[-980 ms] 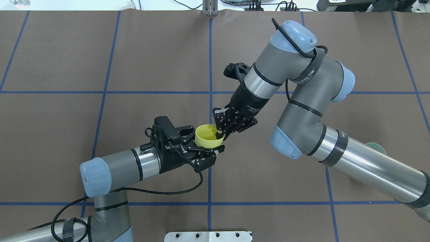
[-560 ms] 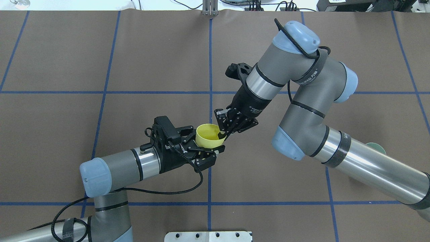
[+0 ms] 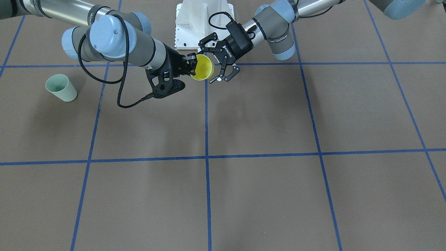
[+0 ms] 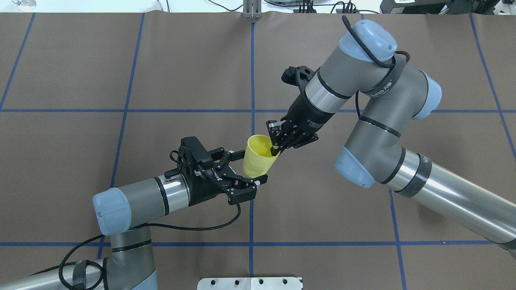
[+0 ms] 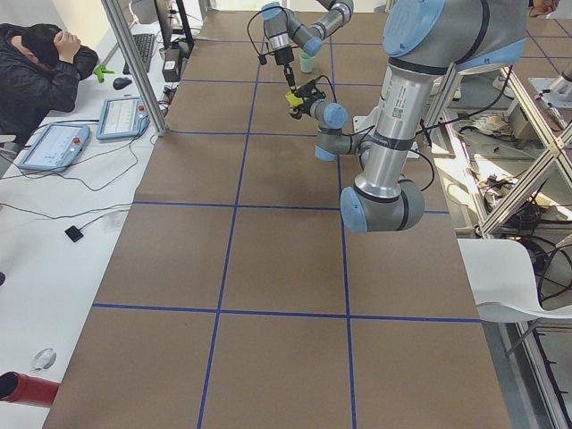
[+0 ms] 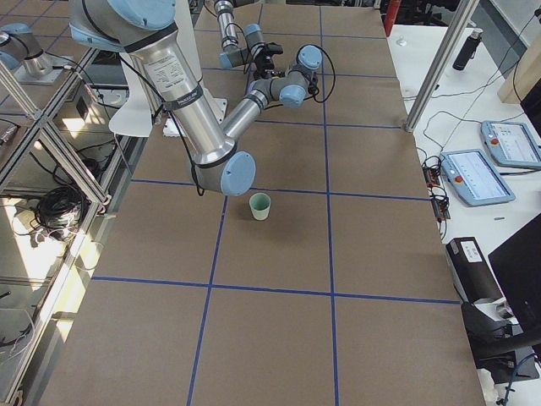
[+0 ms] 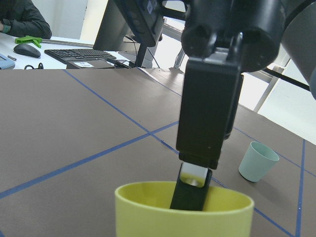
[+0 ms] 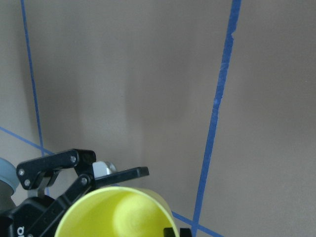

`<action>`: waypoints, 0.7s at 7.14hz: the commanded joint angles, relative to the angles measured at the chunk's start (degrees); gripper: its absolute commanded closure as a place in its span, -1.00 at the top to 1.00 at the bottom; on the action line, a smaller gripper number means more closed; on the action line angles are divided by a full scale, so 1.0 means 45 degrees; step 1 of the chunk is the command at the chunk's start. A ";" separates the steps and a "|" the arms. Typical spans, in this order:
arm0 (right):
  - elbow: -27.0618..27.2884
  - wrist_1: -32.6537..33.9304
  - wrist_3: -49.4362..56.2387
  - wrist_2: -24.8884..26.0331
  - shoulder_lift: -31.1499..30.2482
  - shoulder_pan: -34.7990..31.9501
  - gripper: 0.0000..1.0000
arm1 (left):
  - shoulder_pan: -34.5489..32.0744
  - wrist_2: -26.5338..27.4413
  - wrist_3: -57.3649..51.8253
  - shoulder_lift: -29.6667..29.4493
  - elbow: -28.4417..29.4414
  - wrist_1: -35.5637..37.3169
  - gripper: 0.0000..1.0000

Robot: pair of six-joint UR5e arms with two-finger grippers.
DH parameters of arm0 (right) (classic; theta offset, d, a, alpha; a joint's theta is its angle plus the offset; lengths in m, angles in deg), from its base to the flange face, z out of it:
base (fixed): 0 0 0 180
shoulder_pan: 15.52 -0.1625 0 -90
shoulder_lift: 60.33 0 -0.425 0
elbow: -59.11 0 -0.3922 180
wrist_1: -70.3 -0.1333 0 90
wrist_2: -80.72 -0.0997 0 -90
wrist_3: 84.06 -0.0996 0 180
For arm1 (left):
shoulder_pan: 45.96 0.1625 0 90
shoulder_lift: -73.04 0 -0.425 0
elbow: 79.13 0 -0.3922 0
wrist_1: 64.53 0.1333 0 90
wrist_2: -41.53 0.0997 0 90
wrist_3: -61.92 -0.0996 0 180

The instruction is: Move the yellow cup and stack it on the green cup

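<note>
Right gripper (image 4: 275, 151) is pinching the small bright yellow plastic tumbler (image 4: 258, 159) by its rim, aloft. Left gripper (image 4: 253, 166) is gaping astride its base. Hand-over looks nearly complete. Pale mint-green plastic tumbler (image 3: 61, 88) is standing well apart, so carrying and stacking are remaining.

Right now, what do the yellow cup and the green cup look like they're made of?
The yellow cup: probably thin rigid plastic, with a uniform bright colour and a smooth wall with a soft sheen. Its rim looks round where the right gripper pinches it. The green cup: likely the same plastic in pale mint, with a smooth, matte-looking wall and no print. Looks alone cannot confirm either.
</note>
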 commanded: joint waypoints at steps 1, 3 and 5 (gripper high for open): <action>0.0028 0.0036 0.0100 0.1313 -0.1017 -0.2069 -1.00 | -0.0126 0.0214 0.0402 0.0199 -0.0039 0.0017 1.00; 0.0260 0.0036 0.1302 0.2954 -0.1488 -0.3929 -1.00 | -0.1038 0.0237 0.0424 0.1366 -0.0564 0.0657 1.00; 0.1796 0.0423 0.4464 0.3309 -0.3394 -0.4814 -1.00 | -0.3298 -0.2014 0.0463 0.2307 -0.1383 0.3070 1.00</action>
